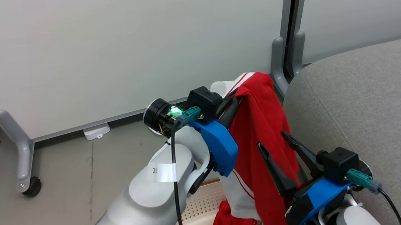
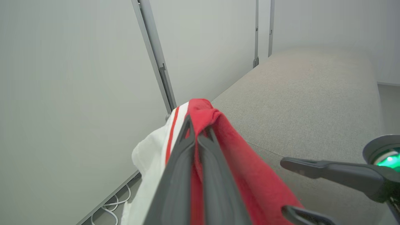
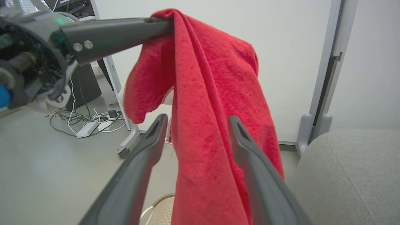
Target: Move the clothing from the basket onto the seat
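Red clothing (image 1: 258, 125), grey seat (image 1: 374, 101)

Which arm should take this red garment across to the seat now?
Left. The left claw is shut on the garment, hanging above the basket beside the seat. The right claw is open astride the cloth, gripping nothing.

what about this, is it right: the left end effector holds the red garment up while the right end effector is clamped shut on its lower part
The right end effector is open, its fingers either side of the hanging red garment, as the right wrist view shows. The left end effector does hold it up.
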Controlling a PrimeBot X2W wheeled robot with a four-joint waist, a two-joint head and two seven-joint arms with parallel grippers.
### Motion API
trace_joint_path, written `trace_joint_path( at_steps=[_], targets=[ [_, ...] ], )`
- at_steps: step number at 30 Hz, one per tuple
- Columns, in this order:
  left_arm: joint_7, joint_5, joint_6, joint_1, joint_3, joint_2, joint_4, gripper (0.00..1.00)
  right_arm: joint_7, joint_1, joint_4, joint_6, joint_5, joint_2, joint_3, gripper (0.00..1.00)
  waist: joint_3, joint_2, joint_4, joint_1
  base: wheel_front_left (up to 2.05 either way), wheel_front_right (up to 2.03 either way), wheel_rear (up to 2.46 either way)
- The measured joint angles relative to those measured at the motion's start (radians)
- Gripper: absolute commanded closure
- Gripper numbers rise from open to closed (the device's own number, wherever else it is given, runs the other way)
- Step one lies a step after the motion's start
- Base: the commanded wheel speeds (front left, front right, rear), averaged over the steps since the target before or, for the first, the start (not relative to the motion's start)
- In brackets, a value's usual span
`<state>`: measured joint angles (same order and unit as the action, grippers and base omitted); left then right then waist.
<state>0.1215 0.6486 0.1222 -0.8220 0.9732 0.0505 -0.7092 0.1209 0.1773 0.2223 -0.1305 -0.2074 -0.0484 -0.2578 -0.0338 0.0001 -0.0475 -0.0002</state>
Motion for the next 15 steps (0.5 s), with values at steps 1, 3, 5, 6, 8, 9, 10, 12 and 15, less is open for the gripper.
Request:
trace_joint_path(
  at_steps=[1, 3, 5, 6, 8, 9, 10, 12, 15],
  targets=[
    [-0.002, 0.005, -0.004, 0.0, 0.006, 0.0, 0.001, 1.0, -0.004, -0.001, -0.003, 0.0, 0.0, 0.0, -0.001, 0.0, -0.002, 0.0, -0.001, 0.0, 0.0, 0.0, 0.0],
    [-0.003, 0.015, -0.009, 0.0, 0.015, 0.0, 0.002, 1.0, -0.011, -0.004, -0.005, 0.0, 0.0, 0.0, -0.006, 0.0, -0.005, 0.0, -0.002, 0.0001, 0.0, 0.0, 0.0],
    [-0.003, 0.023, -0.015, -0.002, 0.023, 0.0, 0.002, 1.0, -0.023, -0.008, -0.006, 0.0, -0.015, 0.0, -0.016, 0.0, -0.007, -0.0001, -0.004, 0.0001, 0.0, 0.0, 0.0],
    [-0.002, 0.03, -0.016, -0.002, 0.029, 0.0, 0.003, 1.0, -0.025, -0.009, -0.006, 0.0, -0.026, 0.0, -0.021, 0.0, -0.007, -0.0001, -0.004, 0.0001, 0.0, 0.0, 0.0],
    [-0.003, 0.043, -0.017, -0.002, 0.04, 0.0, 0.005, 1.0, -0.033, -0.007, 0.0, 0.0, -0.047, 0.0, -0.029, 0.0, -0.007, -0.0001, -0.005, 0.0001, 0.0, 0.0, 0.0],
    [-0.003, 0.049, -0.017, -0.002, 0.043, 0.0, 0.006, 1.0, -0.04, -0.003, 0.009, 0.0, -0.056, 0.0, -0.037, 0.0, -0.007, -0.0001, -0.006, 0.0001, 0.0, 0.0, 0.0],
    [-0.004, 0.055, -0.017, -0.002, 0.047, 0.0, 0.008, 1.0, -0.044, 0.003, 0.019, 0.0, -0.059, 0.0, -0.046, 0.0, -0.007, -0.0001, -0.006, 0.0001, 0.0, 0.0, 0.0],
    [-0.005, 0.066, -0.02, -0.002, 0.056, 0.0, 0.011, 1.0, -0.049, 0.026, 0.043, 0.0, -0.061, 0.0, -0.058, 0.0, -0.007, 0.0, -0.006, 0.0002, 0.0, 0.0, 0.0],
    [-0.006, 0.085, -0.025, -0.002, 0.075, 0.0, 0.024, 1.0, -0.052, 0.073, 0.092, 0.0, -0.067, 0.0, -0.07, 0.0, -0.009, 0.0, -0.005, 0.0002, 0.0, 0.0, 0.0]
  ],
)
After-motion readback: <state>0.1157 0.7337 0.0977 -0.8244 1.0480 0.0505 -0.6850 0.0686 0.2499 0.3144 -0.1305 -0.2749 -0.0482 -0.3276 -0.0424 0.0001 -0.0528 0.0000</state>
